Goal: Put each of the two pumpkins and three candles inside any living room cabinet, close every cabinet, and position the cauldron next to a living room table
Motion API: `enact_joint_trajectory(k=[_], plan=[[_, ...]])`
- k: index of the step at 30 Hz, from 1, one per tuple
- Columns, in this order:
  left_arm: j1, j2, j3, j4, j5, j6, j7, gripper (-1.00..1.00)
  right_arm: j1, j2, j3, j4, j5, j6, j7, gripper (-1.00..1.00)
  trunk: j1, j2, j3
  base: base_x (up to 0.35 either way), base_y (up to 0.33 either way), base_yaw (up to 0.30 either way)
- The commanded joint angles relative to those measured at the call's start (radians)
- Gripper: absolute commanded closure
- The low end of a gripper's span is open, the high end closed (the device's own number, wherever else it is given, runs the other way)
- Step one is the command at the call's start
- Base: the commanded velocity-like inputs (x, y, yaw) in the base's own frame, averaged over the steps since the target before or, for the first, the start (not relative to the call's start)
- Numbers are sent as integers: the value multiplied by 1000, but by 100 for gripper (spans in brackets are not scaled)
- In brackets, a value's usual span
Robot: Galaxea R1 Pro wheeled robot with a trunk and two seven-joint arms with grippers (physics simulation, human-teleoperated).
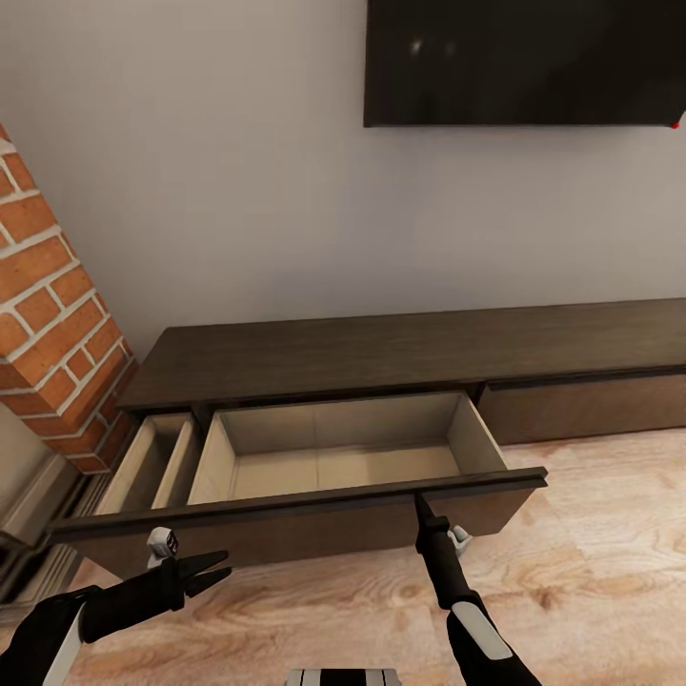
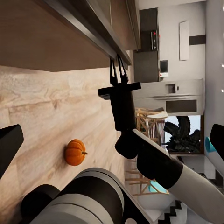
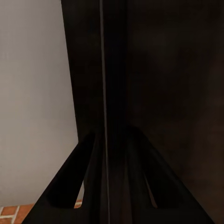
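Right gripper (image 1: 420,502) pinched shut on top edge of drawer front (image 1: 314,519) | left gripper (image 1: 211,568) open, empty, low before cabinet (image 1: 400,357) | drawer pulled out, nothing inside | pumpkin (image 2: 75,152) on floor (image 1: 572,572) by our base | we judge: release the edge cleanly, leave the drawer out for loading.

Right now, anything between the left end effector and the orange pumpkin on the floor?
Bare pale wood floor. In the left wrist view the small ribbed orange pumpkin lies alone on the planks, below the dark brown cabinet.
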Motion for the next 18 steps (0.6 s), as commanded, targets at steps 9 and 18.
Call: enact_joint_trajectory(k=[9,18], plan=[[0,0,0,0,0,0,-1,-100,7,1,81,-2,9,3,19,-100,0,0,0,0,0,0],[0,0,0,1,0,0,-1,-100,7,0,81,-2,8,4,19,-100,0,0,0,-41,0,0]])
